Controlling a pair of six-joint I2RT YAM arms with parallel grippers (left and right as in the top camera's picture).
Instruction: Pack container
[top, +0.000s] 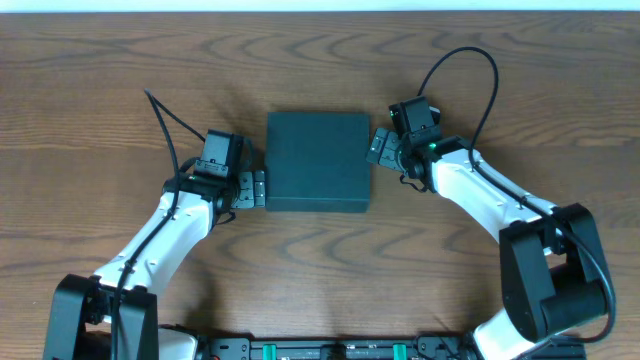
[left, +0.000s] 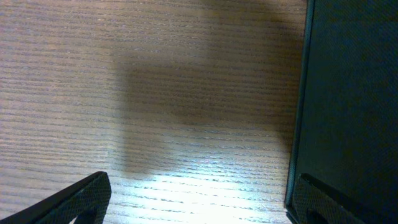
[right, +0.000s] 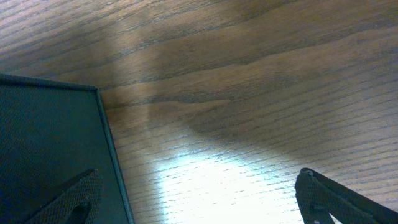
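Overhead view of a wooden desk (top: 320, 60) with a dark teal box (top: 318, 160) lying flat at its middle, lid shut. Two robot arms reach in from the near edge.

The left claw (top: 252, 188) sits just beside the box's left wall, close to its near-left corner. The right claw (top: 379, 147) sits just beside the right wall, toward the far-right corner. Both claws are released, spread wide and grasping nothing.

Each wrist view shows its claw straddling an edge of the box, one side over the lid and the other over bare wood. Whether either claw touches the box cannot be told. No items to pack are in view.

The box looks stiff and probably light, and its matte card is unlikely to slip. Pressing on opposite walls should steady it. The lid's rim seems the place to lift, though the hinge side is not visible.
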